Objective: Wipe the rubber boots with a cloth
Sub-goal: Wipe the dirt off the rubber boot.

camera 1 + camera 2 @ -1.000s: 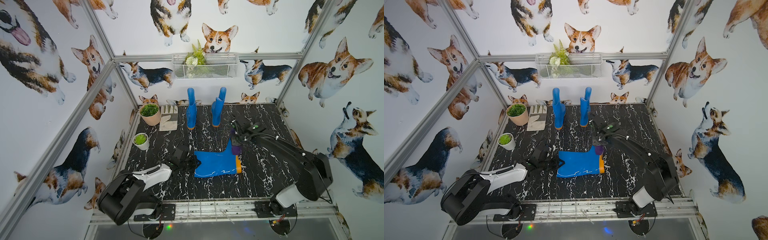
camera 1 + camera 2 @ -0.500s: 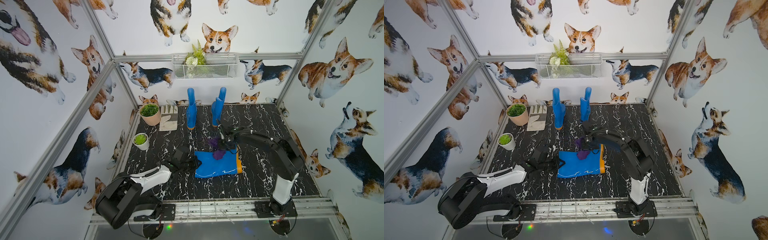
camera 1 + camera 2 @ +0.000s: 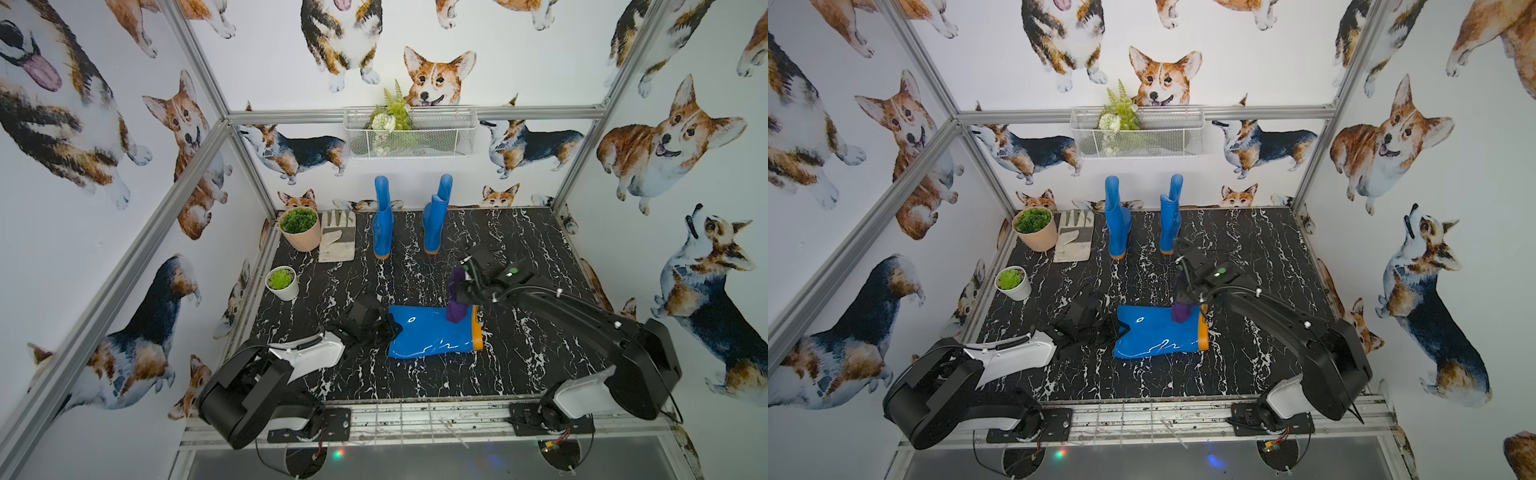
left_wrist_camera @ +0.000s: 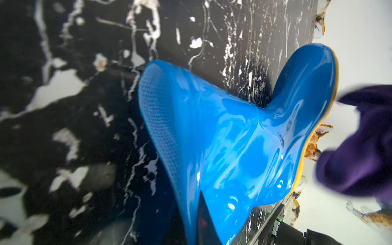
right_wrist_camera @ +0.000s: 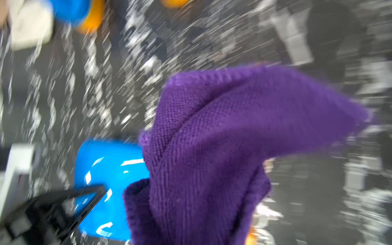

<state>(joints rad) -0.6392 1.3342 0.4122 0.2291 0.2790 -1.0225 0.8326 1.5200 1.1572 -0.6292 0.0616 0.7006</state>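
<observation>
One glossy blue rubber boot [image 3: 432, 338] [image 3: 1156, 338] lies on its side mid-floor, with its orange sole [image 3: 478, 332] toward the right. My left gripper [image 3: 388, 326] is shut on the rim of its shaft; in the left wrist view the boot [image 4: 233, 137] takes up the middle. My right gripper [image 3: 459, 291] is shut on the dark-purple cloth [image 3: 457, 308] [image 3: 1181, 311] [image 5: 212, 148]. The cloth hangs onto the boot's foot next to the sole and hides the right fingers. More blue boots [image 3: 382, 224] [image 3: 434, 222] stand upright at the back.
A pale work glove [image 3: 337, 241] lies at the back left beside a large potted plant [image 3: 300, 228]. A small white pot [image 3: 282, 283] stands by the left wall. A wire basket [image 3: 409, 133] hangs on the back wall. Frame posts and walls close in three sides.
The right arm swept the cloth left along the lying boot toward its shaft, then back right to the foot by the sole. The left gripper and boot stayed put.
</observation>
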